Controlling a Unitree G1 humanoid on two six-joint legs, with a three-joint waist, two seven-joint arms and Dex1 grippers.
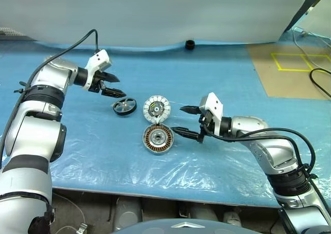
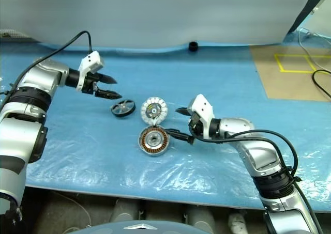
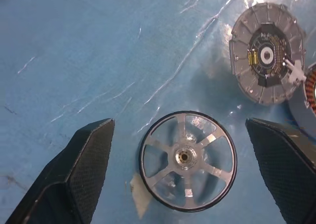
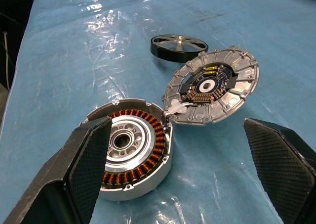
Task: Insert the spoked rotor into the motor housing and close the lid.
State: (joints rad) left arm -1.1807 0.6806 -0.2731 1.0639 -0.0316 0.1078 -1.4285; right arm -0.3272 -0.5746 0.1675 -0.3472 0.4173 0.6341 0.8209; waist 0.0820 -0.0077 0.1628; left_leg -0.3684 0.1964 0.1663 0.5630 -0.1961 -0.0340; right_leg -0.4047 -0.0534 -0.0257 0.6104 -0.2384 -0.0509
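Left tool (image 1: 115,87): my jaws stand wide apart with nothing between them, hovering above and just to the left of the spoked rotor (image 1: 124,107). In my left wrist view the wheel sits centred in the gap, so I judge I am lined up to come down over its rim.

Right tool (image 1: 187,122): spread fully and empty, lying low beside the right flank of the motor housing (image 1: 158,139). One finger reaches toward the housing wall, the other toward the lid (image 1: 156,109). I judge it waits there to steady the housing or swing the lid later.

Spoked rotor: flat on the blue sheet (image 1: 217,79) covering the desk, hub up, left of the lid and apart from it.

Motor housing: open side up, copper windings and central hub exposed, ready to receive the wheel.

Lid: lying face up just behind the housing, touching it at one edge where a small white link joins them, so it seems to hinge over.

Around: a small black cap (image 1: 190,44) far back on the desk, a brown mat with yellow tape (image 1: 289,63) at the right, and cables there.

In the way: nothing lies between rotor and housing; the crinkled plastic film under the parts may let them slide, and my right fingers crowd the housing's right side.
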